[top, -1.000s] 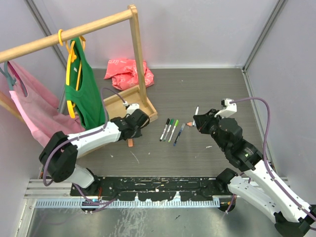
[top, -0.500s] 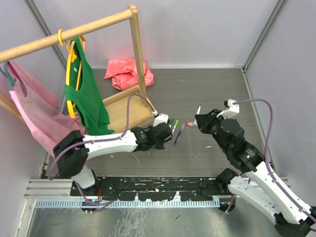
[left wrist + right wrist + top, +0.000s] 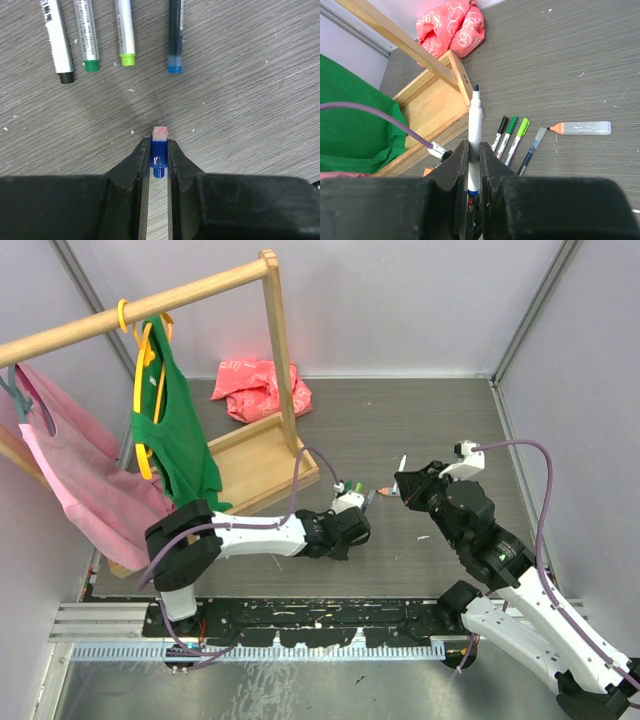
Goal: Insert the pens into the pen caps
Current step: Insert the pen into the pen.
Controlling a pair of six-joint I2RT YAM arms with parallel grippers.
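two pinches matter: left gripper (image 3: pixel 159 146) squeezes a blue cap (image 3: pixel 159 156) just near-side of the pen row (image 3: pixel 123 30); right gripper (image 3: pixel 474 150) clamps a pen (image 3: pixel 475 112) to the row's right, long axis along its fingers, dark tip outward. cap likely must travel right, mouth toward that tip.

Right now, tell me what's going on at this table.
The left gripper is pinching a small blue plastic pen cap, close to four pens lying in a row on the grey wood-grain table. The right gripper holds a white-barrelled pen, dark tip outward. An orange-tipped grey marker lies apart. Pen and cap are not yet joined.
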